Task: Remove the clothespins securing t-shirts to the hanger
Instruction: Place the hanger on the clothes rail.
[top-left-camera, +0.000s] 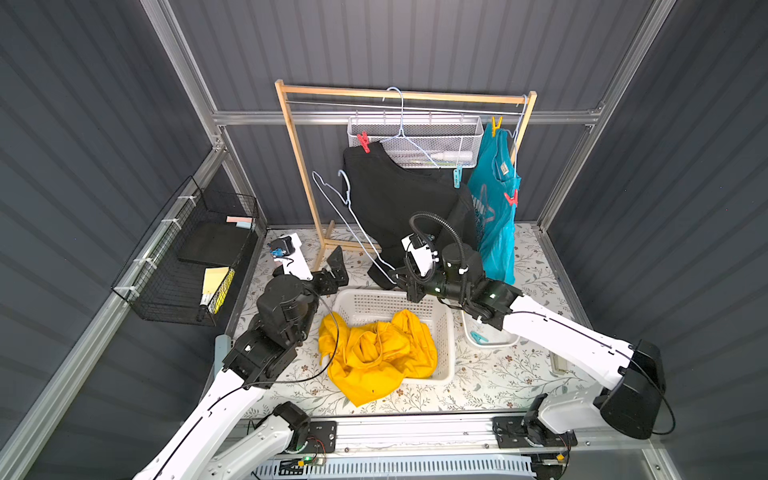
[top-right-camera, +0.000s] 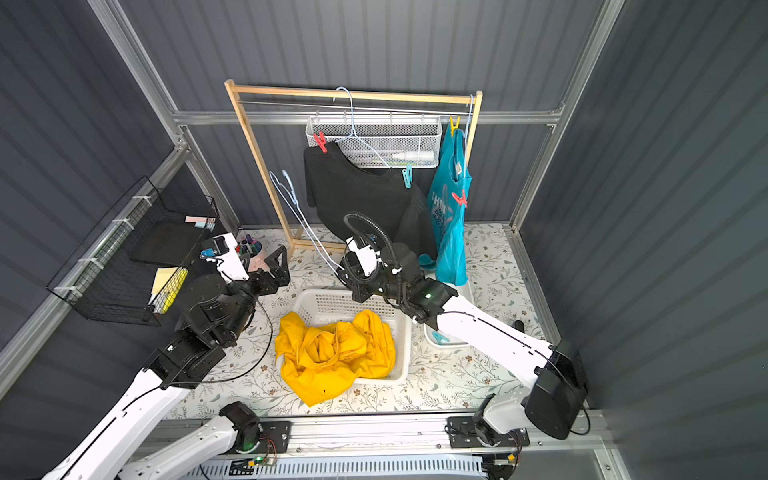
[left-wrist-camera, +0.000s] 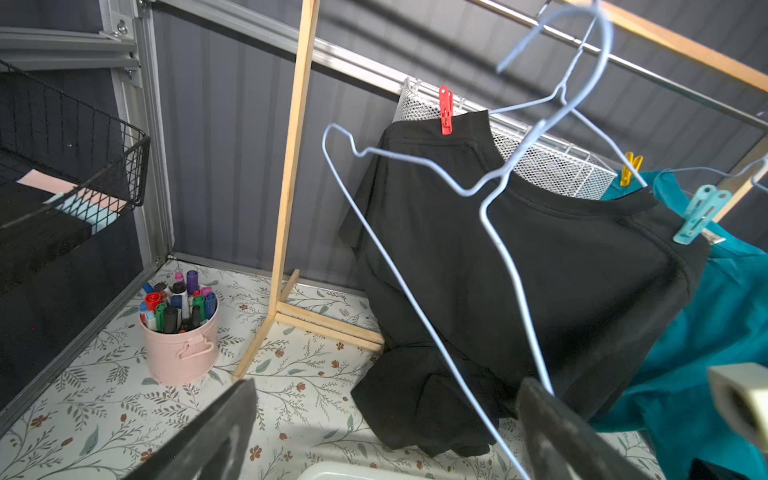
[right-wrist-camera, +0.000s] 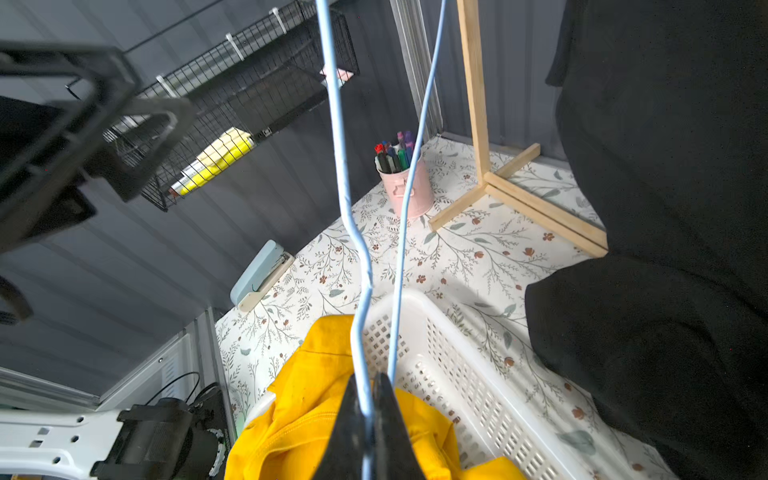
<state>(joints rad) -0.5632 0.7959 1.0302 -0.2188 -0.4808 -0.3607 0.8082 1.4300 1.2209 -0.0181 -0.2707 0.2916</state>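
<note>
Floral counter (top-left-camera: 498, 374), grey booth (top-left-camera: 415, 41). Got right claw (right-wrist-camera: 368, 388) clamped on bare blue wire hanger (right-wrist-camera: 343, 183), left claw (left-wrist-camera: 388, 386) spread wide, empty. Spotted red clothespin (top-left-camera: 363, 142) and teal clothespin (top-left-camera: 457, 176) clipped on hanging black t-shirt (top-left-camera: 399, 203).

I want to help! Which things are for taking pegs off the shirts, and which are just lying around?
For the job: red clothespin, second red clothespin, teal clothespin, yellow clothespin, black t-shirt, teal t-shirt, blue hanger in the shut right gripper.

Just lying about: pink pen pot, stapler, black wire basket.
</note>
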